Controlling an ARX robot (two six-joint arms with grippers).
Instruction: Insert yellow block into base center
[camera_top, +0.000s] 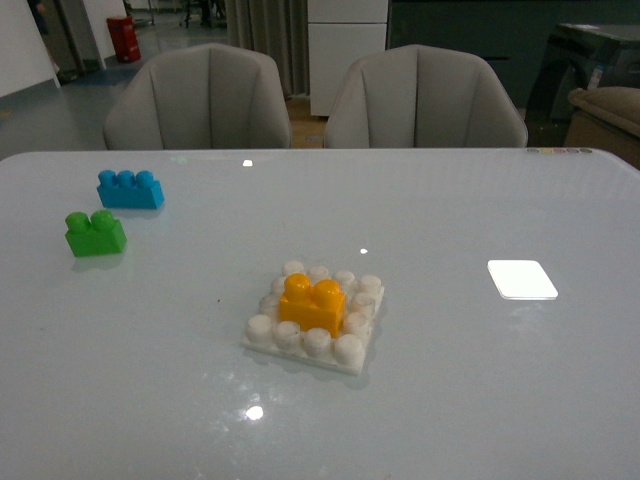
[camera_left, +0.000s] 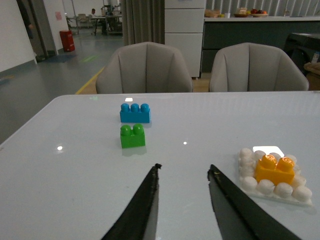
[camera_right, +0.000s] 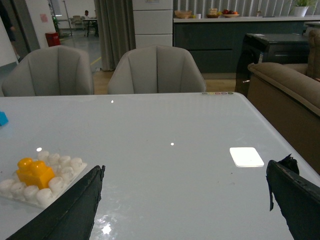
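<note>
A: Table, front view, far left: blue three-stud brick and, just nearer the camera, green two-stud brick. Close together, apparently not touching; both upright.

B: Centre?

A: The base, white studded plate, lies flat on the table. The yellow block sits upright on the base's middle, studs up, white studs showing on every side of it. Whether it is pressed fully home, I cannot tell.

B: Right of that?

A: A plain flat white rectangle, well apart from the base. Two grey chairs stand behind the table's far edge.

B: Left gripper?

A: Left gripper, seen from its own wrist: fingers spread with a clear gap, nothing between them. It hangs over bare tabletop; the green brick lies beyond it, the base and block off to one side.

B: Right gripper?

A: Right gripper, own wrist view: spread very wide, dark fingers at either side of the picture, holding nothing. Base and yellow block lie near one finger, the white rectangle near the other.
</note>
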